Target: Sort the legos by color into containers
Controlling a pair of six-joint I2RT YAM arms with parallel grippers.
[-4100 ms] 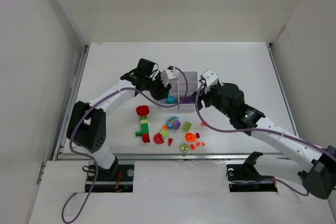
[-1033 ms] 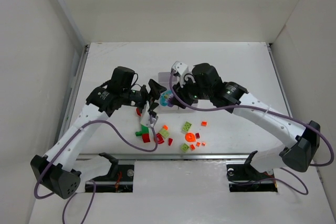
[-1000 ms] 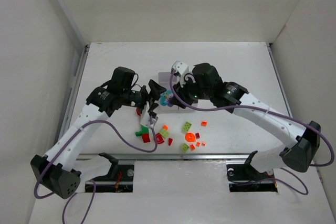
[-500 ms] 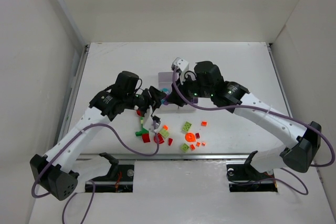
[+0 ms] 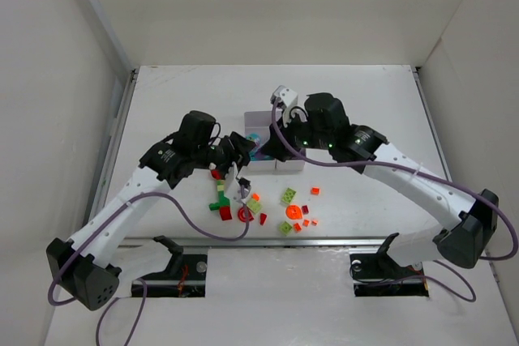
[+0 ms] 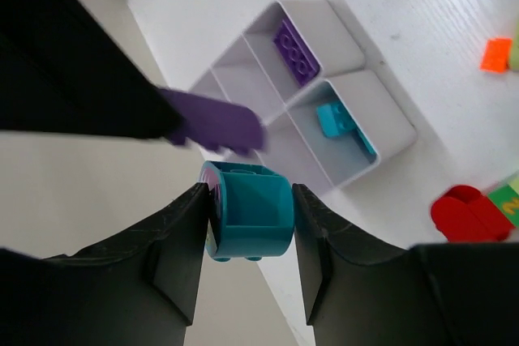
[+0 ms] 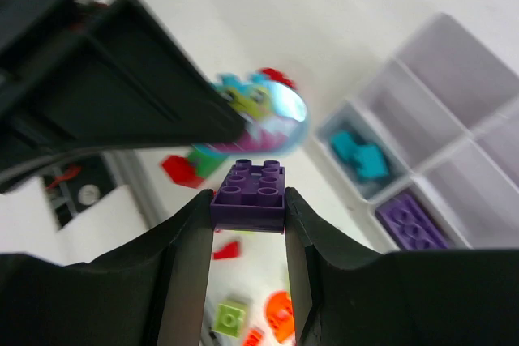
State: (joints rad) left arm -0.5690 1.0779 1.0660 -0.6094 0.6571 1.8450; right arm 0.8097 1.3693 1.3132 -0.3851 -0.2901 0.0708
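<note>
My left gripper (image 6: pixel 251 216) is shut on a teal rounded lego (image 6: pixel 258 218) with a printed face (image 7: pixel 261 113), held in the air. My right gripper (image 7: pixel 248 200) is shut on a purple brick (image 7: pixel 249 186), which shows blurred as the purple brick (image 6: pixel 215 122) just beside the teal piece. In the top view both grippers, left gripper (image 5: pixel 246 151) and right gripper (image 5: pixel 266 148), meet at the left front of the white containers (image 5: pixel 290 164). One compartment holds a purple brick (image 6: pixel 295 50), another a teal piece (image 6: pixel 340 119).
Loose legos lie on the table in front of the containers: red piece (image 5: pixel 225 214), green piece (image 5: pixel 217 198), lime brick (image 5: pixel 288 196), orange round piece (image 5: pixel 293 211), small orange bits (image 5: pixel 315 191). The containers' back compartments (image 7: pixel 462 70) look bare.
The left gripper has come in and shut on the teal piece that the right gripper held together with the purple brick. The right arm has moved left and slightly up.
</note>
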